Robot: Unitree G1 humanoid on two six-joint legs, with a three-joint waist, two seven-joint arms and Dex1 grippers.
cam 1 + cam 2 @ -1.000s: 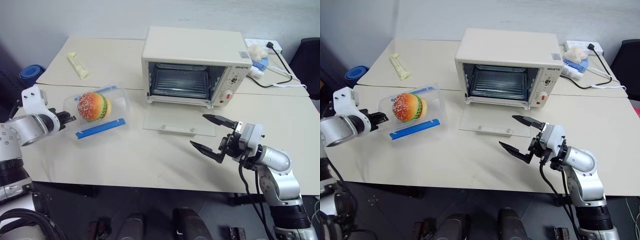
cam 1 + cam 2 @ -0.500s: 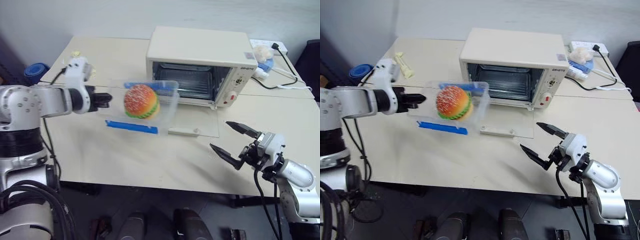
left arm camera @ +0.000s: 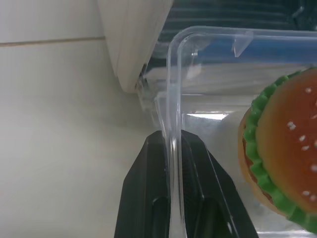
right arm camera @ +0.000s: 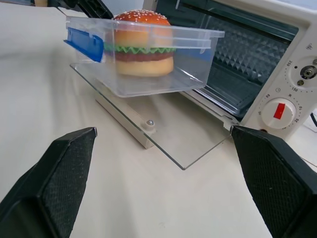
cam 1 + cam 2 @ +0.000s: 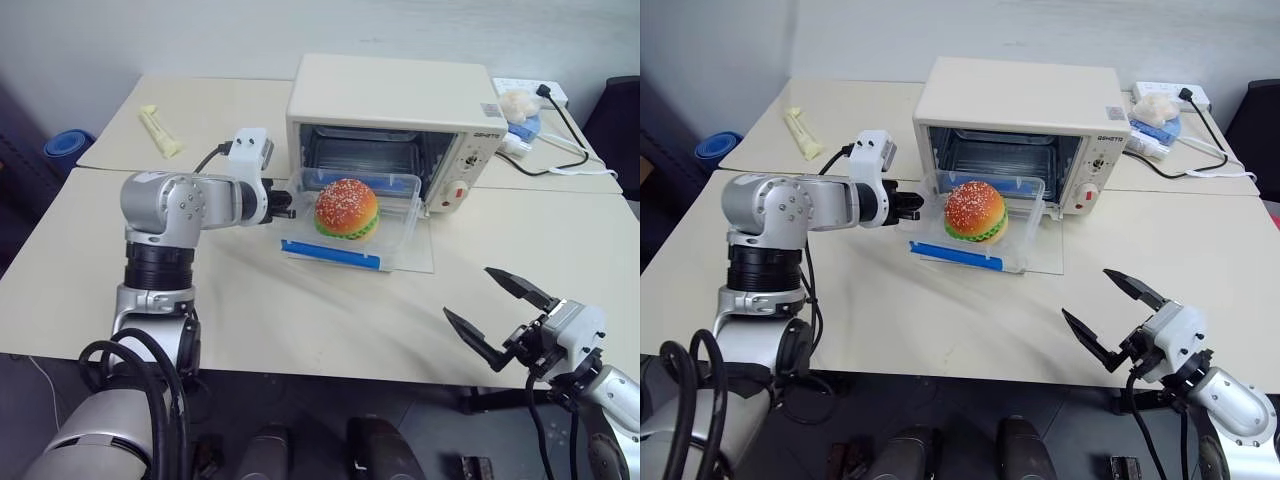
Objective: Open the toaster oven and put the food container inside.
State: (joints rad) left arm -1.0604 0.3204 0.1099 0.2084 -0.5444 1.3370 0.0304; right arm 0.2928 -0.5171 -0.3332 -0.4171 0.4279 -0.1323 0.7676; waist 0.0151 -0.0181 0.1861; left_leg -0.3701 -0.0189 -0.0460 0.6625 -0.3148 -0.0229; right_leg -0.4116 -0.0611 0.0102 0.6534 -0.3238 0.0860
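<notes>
The cream-white toaster oven (image 5: 395,100) stands at the back of the table, its glass door (image 4: 173,134) dropped open and lying flat. Above that door, just in front of the oven's opening, hangs the clear food container (image 5: 345,215) with blue clips and a toy burger (image 5: 975,210) inside. My left gripper (image 5: 285,212) is shut on the container's left wall; in the left wrist view the black fingers (image 3: 148,193) pinch the clear rim (image 3: 173,99). My right gripper (image 5: 468,292) stands open with nothing in it, near the table's front right edge.
A pale yellow packet (image 5: 157,131) lies at the back left of the table. A power strip with a black cable (image 5: 550,110) and a white bundle (image 5: 515,103) sit to the right of the oven. A blue object (image 5: 62,150) is beyond the table's left edge.
My left arm has swung right, carrying the container from the table's left side to the oven's opening. My right gripper has drawn back toward the front right edge, still open.
</notes>
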